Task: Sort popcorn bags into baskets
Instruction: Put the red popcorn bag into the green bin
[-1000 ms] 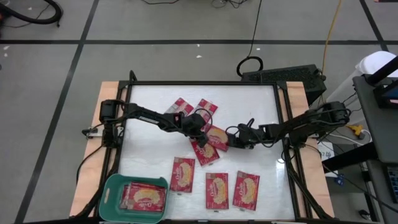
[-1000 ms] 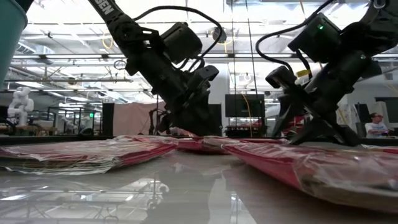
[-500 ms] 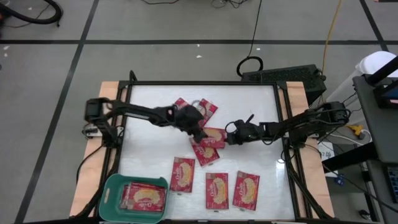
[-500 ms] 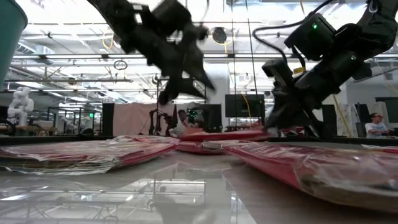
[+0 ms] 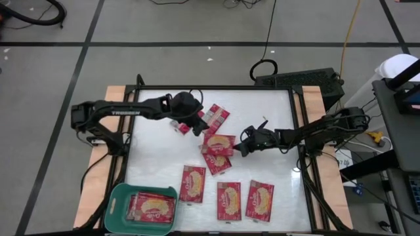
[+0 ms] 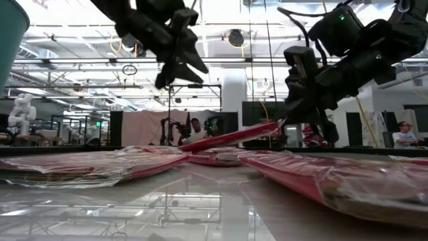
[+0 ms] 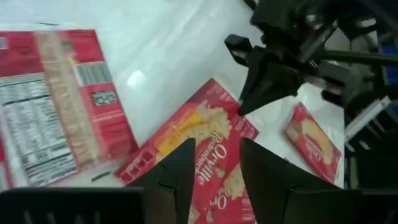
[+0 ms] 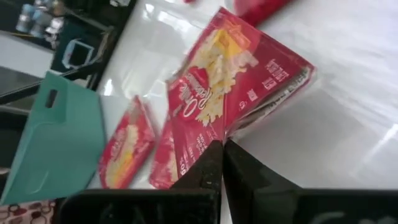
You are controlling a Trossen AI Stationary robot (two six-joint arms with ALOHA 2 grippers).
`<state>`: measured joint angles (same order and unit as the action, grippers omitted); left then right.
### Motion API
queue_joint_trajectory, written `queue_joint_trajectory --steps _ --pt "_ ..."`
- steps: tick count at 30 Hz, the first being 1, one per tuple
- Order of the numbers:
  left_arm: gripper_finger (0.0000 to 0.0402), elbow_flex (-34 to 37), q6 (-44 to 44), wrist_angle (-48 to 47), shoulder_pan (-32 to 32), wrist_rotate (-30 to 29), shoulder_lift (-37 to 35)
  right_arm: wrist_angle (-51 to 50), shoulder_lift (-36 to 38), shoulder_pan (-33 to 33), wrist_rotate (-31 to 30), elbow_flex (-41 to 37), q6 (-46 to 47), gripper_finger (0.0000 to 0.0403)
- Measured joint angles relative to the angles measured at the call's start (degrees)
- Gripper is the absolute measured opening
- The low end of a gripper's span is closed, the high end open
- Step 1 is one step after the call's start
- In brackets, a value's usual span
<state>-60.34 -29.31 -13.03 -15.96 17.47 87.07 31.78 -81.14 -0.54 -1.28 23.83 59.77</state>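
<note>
Right gripper [image 5: 237,148]: fingers pressed together on the edge of one popcorn bag [image 5: 220,141] near the middle of the tabletop; in the low view that packet [image 6: 231,137] is tilted, its gripped end raised off the surface.
Left gripper [image 5: 199,121]: above the far middle of the tabletop, fingers [image 7: 180,174] a little apart with nothing between them; it hangs over the packets there, not touching them.
Basket [image 5: 118,196]: one teal-green plastic basket at the near left corner of the tabletop.
Basket contents: red popcorn bags [image 5: 152,207] lying flat, picture side up; at least two overlap, the exact number cannot be told.
Bags on the tabletop: seven that can be counted.
Near row: three packets lying flat, picture side up, side by side along the near edge [image 5: 192,183], [image 5: 228,199], [image 5: 260,198].
Middle cluster: the gripped packet overlaps a second one [image 5: 216,162] lying beneath it.
Far cluster: one packet [image 5: 217,117] beside the left gripper, and another largely hidden under that arm [image 5: 176,124].
Back panel: the left wrist view shows one packet [image 7: 56,106] turned over, with a white table of small print and a barcode.
Writing: the gripped packet's front [image 7: 214,165] carries a name beginning "Orville"; the rest is too blurred to read.
Left arm marking: white lettering "TROSSEN" along the link [image 5: 125,112].
</note>
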Motion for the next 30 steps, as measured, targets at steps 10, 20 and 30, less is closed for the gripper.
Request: queue_joint_trajectory --steps 10,20,30 --pt "0.0238 0.01 4.32 5.73 -0.75 5.17 1.27 4.73 0.00 -1.98 3.10 1.42 -12.38 0.0000" --pt "0.0322 0.02 9.24 8.77 0.47 12.79 8.27 3.09 0.00 -2.08 3.04 2.78 -21.88 0.0000" --pt "0.0260 0.02 11.71 9.70 4.34 13.95 17.08 3.12 0.00 -2.10 3.09 2.78 -25.00 0.0000"
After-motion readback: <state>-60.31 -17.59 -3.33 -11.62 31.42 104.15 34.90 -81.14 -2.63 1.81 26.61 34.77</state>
